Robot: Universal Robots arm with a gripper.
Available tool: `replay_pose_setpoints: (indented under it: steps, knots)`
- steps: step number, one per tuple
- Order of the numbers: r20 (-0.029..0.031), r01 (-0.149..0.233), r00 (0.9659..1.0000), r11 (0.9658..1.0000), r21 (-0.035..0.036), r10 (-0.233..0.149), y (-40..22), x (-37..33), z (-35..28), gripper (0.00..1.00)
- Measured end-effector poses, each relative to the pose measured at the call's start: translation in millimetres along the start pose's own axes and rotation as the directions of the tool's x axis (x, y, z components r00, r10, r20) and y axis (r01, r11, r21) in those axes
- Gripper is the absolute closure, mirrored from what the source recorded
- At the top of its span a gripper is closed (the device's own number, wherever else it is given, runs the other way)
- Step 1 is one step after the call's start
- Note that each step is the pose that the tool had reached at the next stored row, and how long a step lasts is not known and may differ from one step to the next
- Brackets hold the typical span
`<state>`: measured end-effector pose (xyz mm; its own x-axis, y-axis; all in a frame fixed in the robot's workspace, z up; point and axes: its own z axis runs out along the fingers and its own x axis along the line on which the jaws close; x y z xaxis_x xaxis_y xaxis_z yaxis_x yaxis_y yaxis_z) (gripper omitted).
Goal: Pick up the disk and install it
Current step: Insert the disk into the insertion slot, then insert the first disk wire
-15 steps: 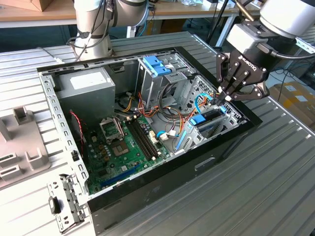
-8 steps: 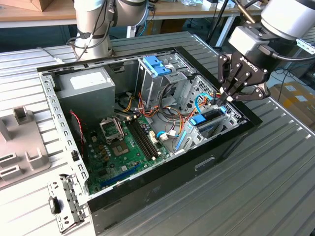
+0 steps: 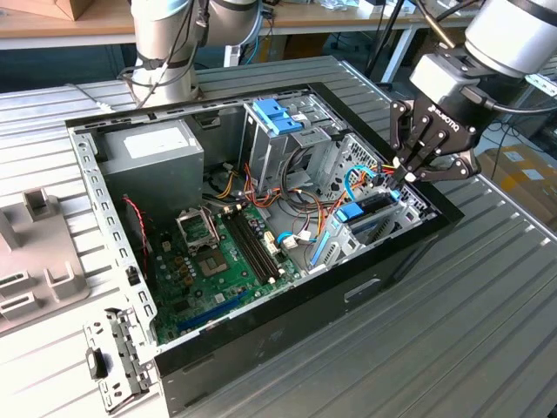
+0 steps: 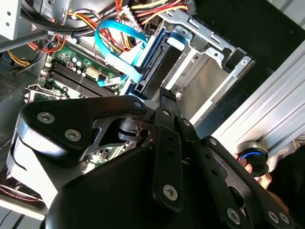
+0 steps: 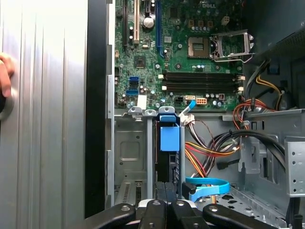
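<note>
The disk [image 3: 372, 212] stands on edge in a slot of the metal drive cage [image 3: 344, 244] at the front corner of the open computer case, on the exterior view's right. Its blue bracket tab [image 5: 170, 139] faces the motherboard. In the first wrist view the disk [image 5: 169, 164] is edge-on between the cage walls, and in the second wrist view its dark edge [image 4: 151, 71] has a blue strip beside it. My gripper [image 3: 406, 177] hangs over the disk's outer end with its black fingers pressed together, at or just above that end [image 5: 166, 190] [image 4: 163, 95].
Coloured cables [image 3: 370, 170] and a blue ribbon cable [image 5: 207, 183] lie next to the disk. The motherboard [image 3: 218, 252], grey power-supply box [image 3: 152, 152] and a cage with light-blue latches [image 3: 278, 117] fill the case. A person's hand [image 5: 4, 71] rests on a round black knob on the table.
</note>
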<state>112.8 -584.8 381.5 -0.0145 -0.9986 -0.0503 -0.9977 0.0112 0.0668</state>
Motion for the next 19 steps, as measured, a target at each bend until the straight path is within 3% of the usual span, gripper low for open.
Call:
replay_pose_setpoints:
  steps: [13,19]
  knots:
    - [-0.0013,0.000,1.0000,1.0000,0.0000,0.000,-22.4,0.8,5.5,0.89]
    - [-0.0012,0.000,1.0000,1.0000,0.0001,0.000,-23.9,0.8,5.5,0.89]
